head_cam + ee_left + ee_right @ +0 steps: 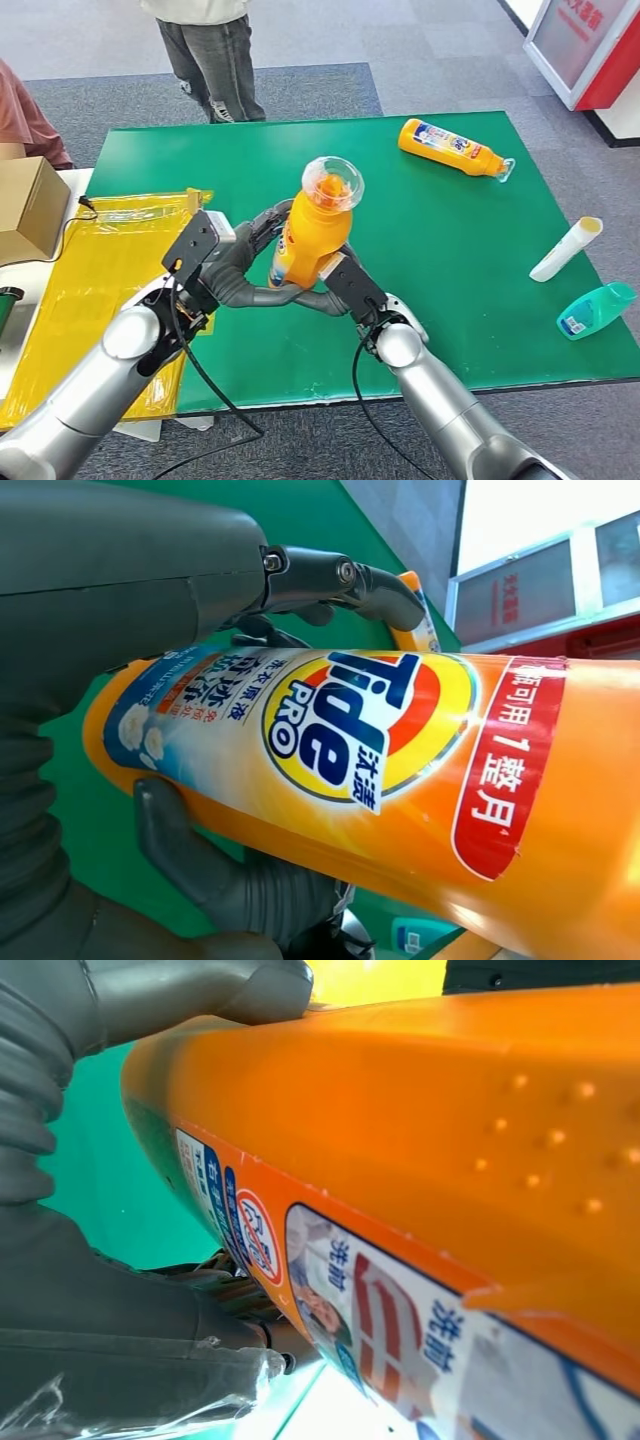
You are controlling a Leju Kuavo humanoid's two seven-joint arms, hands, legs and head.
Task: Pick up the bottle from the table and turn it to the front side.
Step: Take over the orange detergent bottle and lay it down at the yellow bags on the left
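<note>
Green worktop [453, 260] with a yellow bag [98, 270] at its left, and both hands up over it: right hand [343, 285] wrapped around the orange bottle [313, 235], left hand open beside it. It's held clear of the surface, long axis tipped up, clear cap [333, 183] toward the camera, Tide label [355, 725] facing the left wrist.

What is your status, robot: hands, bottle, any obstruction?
Right hand grips the orange bottle, left hand open beside it. Bottle off the green table, cap up. Nothing in the way.
</note>
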